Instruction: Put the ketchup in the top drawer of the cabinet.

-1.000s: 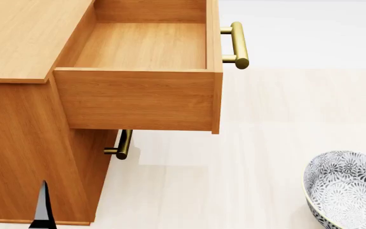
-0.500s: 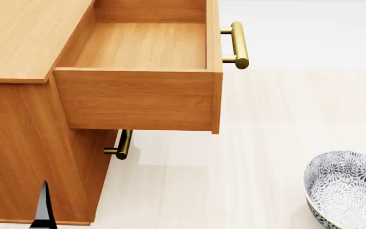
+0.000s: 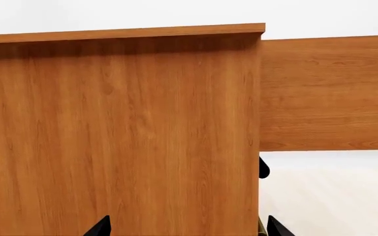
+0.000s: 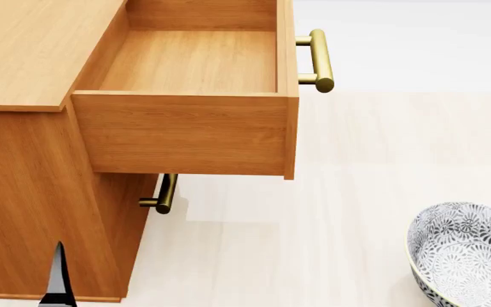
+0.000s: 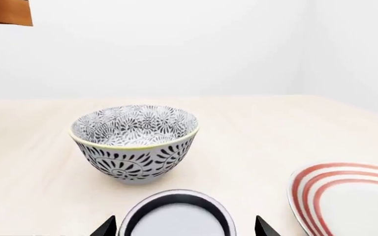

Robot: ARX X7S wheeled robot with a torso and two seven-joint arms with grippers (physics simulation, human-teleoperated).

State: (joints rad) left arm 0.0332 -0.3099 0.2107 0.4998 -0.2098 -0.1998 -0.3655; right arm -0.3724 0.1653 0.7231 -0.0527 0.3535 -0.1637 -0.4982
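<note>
The cabinet (image 4: 32, 51) stands at the left in the head view. Its top drawer (image 4: 186, 131) is pulled out and empty inside, with its brass handle (image 4: 318, 61) at the right. The ketchup shows only in the right wrist view, as a round silver lid with a dark rim (image 5: 175, 222); its label is hidden. My right gripper (image 5: 182, 227) is open, one fingertip on each side of the lid with small gaps. My left gripper (image 3: 187, 227) is open and empty, facing the cabinet's side (image 3: 123, 132); one of its fingertips (image 4: 58, 275) shows in the head view.
A grey-white patterned bowl (image 5: 134, 142) stands just beyond the ketchup and shows at the lower right in the head view (image 4: 467, 252). A white plate with red rings (image 5: 353, 201) lies beside it. The lower drawer's brass handle (image 4: 165, 194) juts out under the open drawer.
</note>
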